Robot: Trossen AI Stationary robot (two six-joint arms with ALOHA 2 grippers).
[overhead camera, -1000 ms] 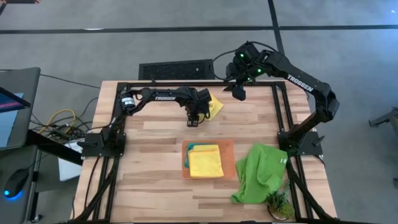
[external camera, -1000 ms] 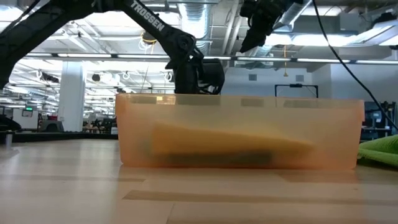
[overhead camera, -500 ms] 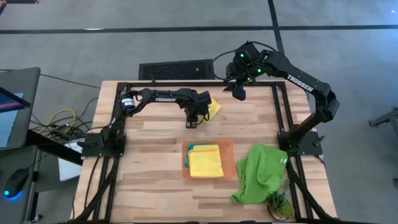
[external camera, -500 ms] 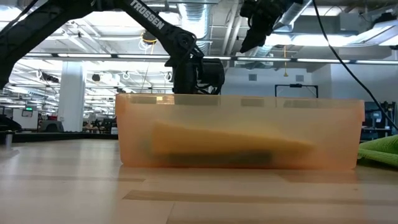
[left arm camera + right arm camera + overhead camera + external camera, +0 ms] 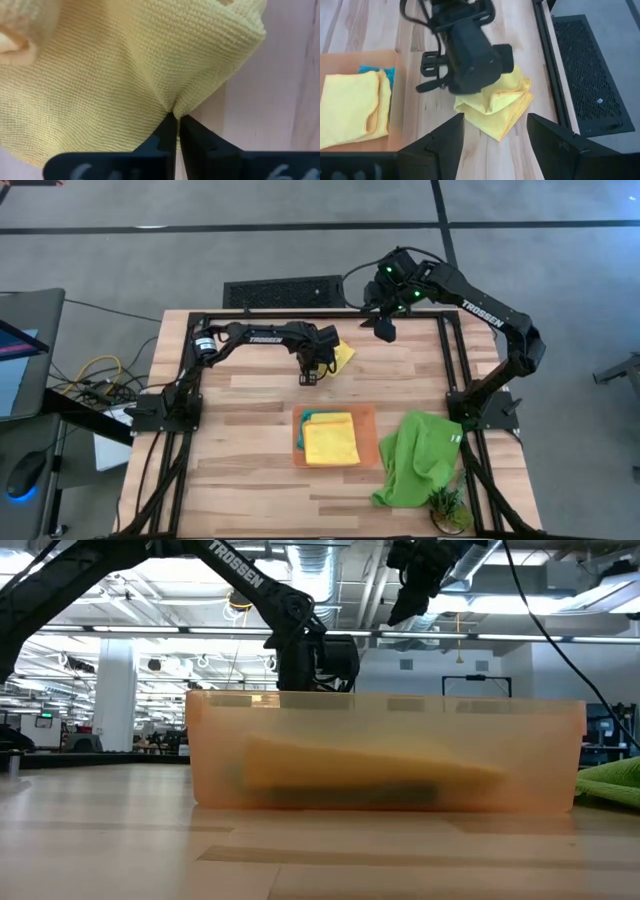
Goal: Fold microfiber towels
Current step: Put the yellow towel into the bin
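A pale wooden table with a black frame stands on grey concrete floor. Upper centre in the high view, the left gripper is clamped on a crumpled yellow microfiber towel. The right gripper hovers above it, fingers apart. At centre, an orange tray holds a folded yellow towel over a teal towel. A lime green towel lies lower right.
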